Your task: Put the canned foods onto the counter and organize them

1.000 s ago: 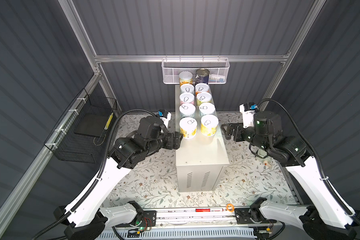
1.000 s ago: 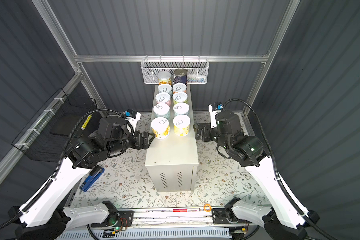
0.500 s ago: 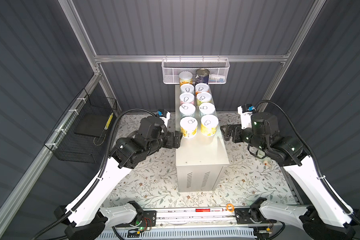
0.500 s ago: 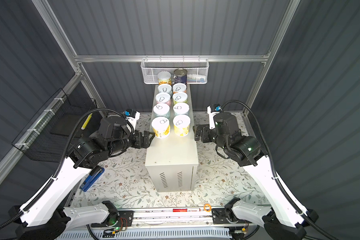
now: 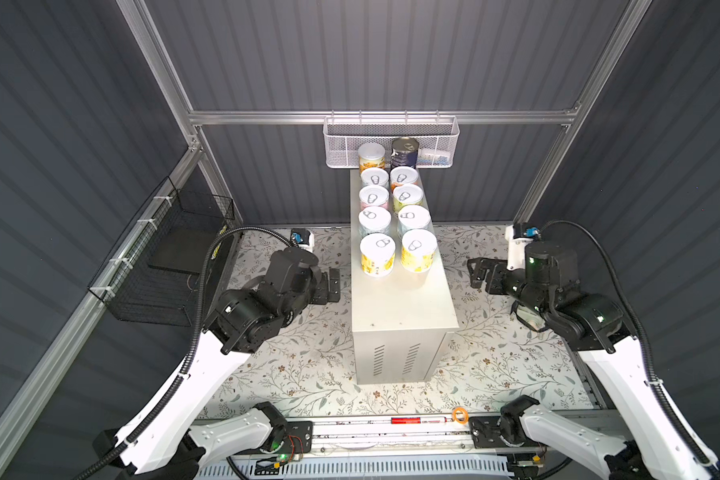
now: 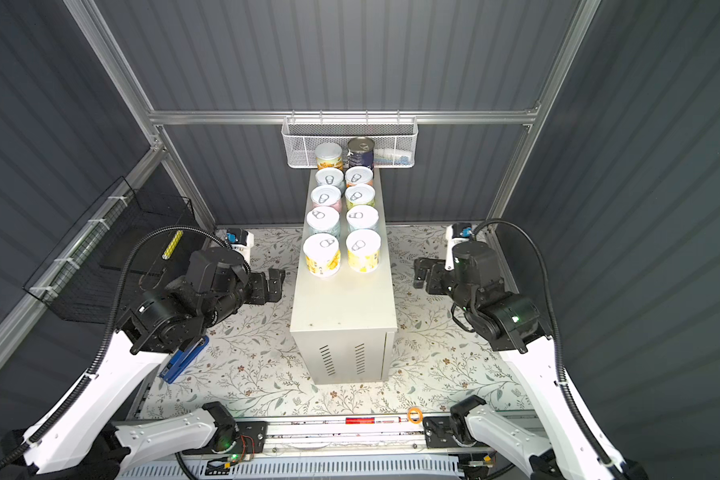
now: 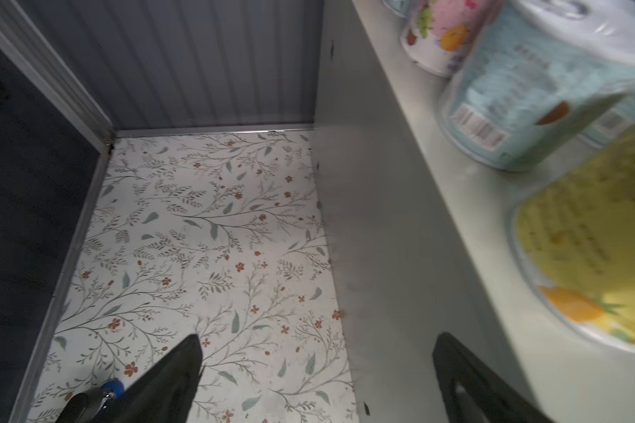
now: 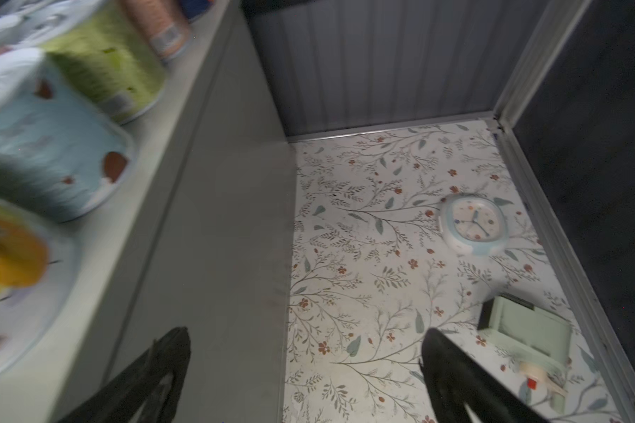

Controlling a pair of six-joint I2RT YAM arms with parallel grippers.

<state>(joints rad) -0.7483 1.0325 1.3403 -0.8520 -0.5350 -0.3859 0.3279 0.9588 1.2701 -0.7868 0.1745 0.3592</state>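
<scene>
— Both hands have backed away since a moment ago. The left hand [image 5: 334, 284] was right by the near left yellow can [image 5: 377, 254]. Now it sits off to the left, and its fingers have spread wider.

— Is it holding anything?

— No. It has let go, and nothing is between its fingers. The right hand [image 5: 476, 273] is the same: spread wide, empty, off to the right over the flowery mat [image 5: 308, 365].

— Where are the cans [image 5: 374, 219]?

— All ten stand on the tall white table [image 5: 404, 307], lids up, two by two in a line. The dark blue can [image 5: 404, 153] is at the far end, in front of the white basket [image 5: 341, 145].

— Why so close together?

— I think that keeps them tidy. They fill the far part, so the near part stays bare.

— And why do the hands stay away?

— Probably so they don't bump a can over. To me the job looks about done.
</scene>
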